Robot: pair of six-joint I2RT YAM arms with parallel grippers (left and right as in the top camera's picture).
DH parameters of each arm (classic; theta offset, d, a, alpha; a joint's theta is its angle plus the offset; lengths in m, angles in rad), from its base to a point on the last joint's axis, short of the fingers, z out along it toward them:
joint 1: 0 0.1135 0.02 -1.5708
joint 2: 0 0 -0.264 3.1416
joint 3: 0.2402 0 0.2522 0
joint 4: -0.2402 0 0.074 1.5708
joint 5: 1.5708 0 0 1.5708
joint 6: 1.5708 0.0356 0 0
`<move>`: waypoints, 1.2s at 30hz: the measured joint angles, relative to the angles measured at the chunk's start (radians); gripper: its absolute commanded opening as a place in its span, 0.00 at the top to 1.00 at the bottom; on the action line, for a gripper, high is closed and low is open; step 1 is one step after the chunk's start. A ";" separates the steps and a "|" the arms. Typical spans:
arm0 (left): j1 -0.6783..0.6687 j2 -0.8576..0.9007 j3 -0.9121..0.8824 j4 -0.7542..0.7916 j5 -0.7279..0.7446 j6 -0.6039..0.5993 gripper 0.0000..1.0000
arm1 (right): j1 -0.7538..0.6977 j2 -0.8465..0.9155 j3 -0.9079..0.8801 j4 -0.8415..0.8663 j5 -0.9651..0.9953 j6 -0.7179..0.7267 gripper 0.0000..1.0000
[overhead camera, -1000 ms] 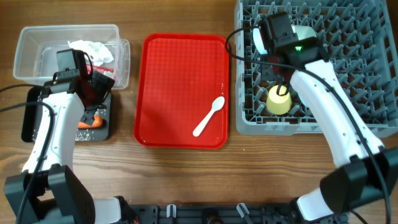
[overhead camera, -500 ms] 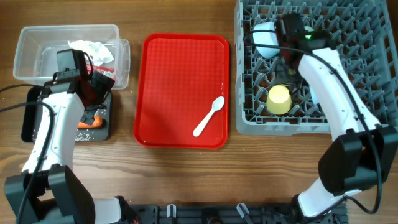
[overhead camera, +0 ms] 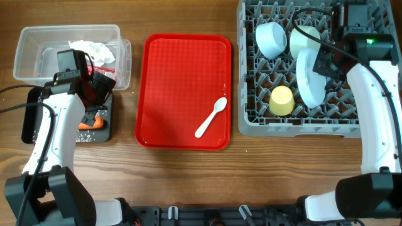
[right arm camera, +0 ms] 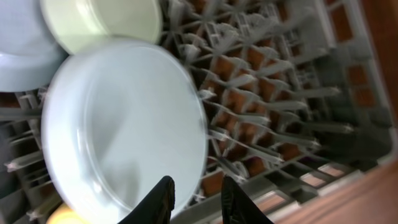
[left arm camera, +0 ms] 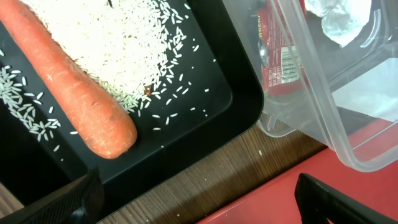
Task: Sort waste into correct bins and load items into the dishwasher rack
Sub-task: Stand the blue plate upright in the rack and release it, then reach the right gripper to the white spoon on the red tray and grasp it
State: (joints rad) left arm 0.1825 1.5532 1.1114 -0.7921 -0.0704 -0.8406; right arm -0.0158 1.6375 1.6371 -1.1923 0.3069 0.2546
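Overhead | white plastic spoon [overhead camera: 211, 117] lies on red tray [overhead camera: 176, 63], beside dishwasher rack [overhead camera: 295, 129] | likely light, stiff, slick, flat-lying: pinch mid-handle | right gripper [right arm camera: 196, 199] over rack, slightly apart, empty | left gripper [left arm camera: 196, 190] wide apart above black tray [left arm camera: 211, 118].

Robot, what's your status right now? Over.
Left hand open near black tray. Right hand open, plate standing in rack. Spoon waiting on red tray.

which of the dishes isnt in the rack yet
The white spoon, lying on the red tray beside the rack. The two bowls, the yellow cup and the blue plate all sit inside the rack.
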 measured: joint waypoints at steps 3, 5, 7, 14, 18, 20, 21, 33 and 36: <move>0.000 0.000 0.000 0.000 0.000 0.000 0.00 | 0.027 0.000 0.000 0.031 -0.085 -0.041 0.68; 0.000 0.000 0.000 0.000 0.000 0.000 0.00 | 0.067 -0.003 0.000 0.054 -0.124 -0.058 0.64; 0.000 0.000 0.000 0.000 0.000 0.000 0.00 | 0.126 -0.011 0.000 0.073 -0.153 -0.074 0.63; 0.000 0.000 0.000 0.000 0.000 0.000 0.00 | 0.235 -0.003 0.002 0.045 -0.184 -0.085 0.62; 0.000 0.000 0.000 0.000 0.000 0.000 0.00 | 0.234 0.097 0.003 0.014 -0.175 -0.080 0.62; 0.000 0.000 0.000 0.000 0.000 0.000 0.00 | 0.234 0.120 0.003 0.010 -0.173 -0.077 0.62; 0.000 0.000 0.000 0.000 0.000 0.000 0.00 | 0.234 0.120 0.003 0.011 -0.179 -0.077 0.61; 0.000 0.000 0.000 -0.001 0.000 0.000 0.00 | 0.594 0.118 -0.092 0.282 -0.396 0.329 0.71; 0.000 0.000 0.000 0.000 0.000 0.000 0.00 | 0.629 0.118 -0.218 0.346 -0.397 0.562 0.70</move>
State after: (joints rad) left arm 0.1825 1.5532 1.1114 -0.7921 -0.0704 -0.8406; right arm 0.6136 1.7554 1.4193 -0.8463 -0.0902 0.8162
